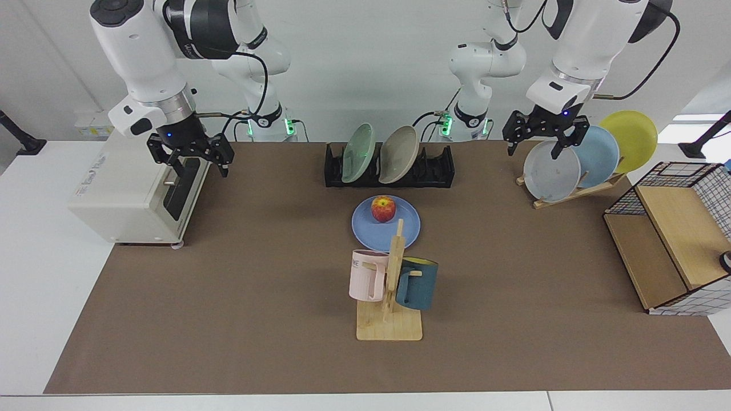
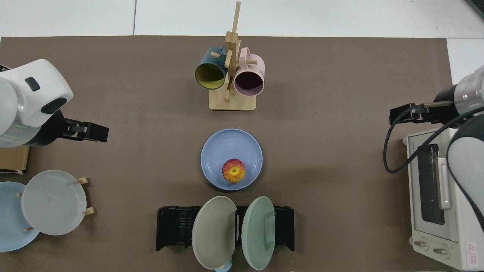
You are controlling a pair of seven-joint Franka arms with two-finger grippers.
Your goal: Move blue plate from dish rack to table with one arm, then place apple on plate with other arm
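Brown matting covers the table (image 1: 257, 319), and on it I see the blue plate (image 1: 400, 231) lying flat before the dish rack (image 1: 440, 168), with the apple (image 1: 384, 209) resting on it. Both steps look done to me. My right gripper (image 1: 190, 158) and left gripper (image 1: 543, 138) hang empty, jaws apparently apart

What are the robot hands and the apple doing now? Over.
Left gripper empty, jaws open, above the grey plate. Right gripper empty, jaws open, by the toaster oven. Apple sits on the blue plate. Nothing in the way.
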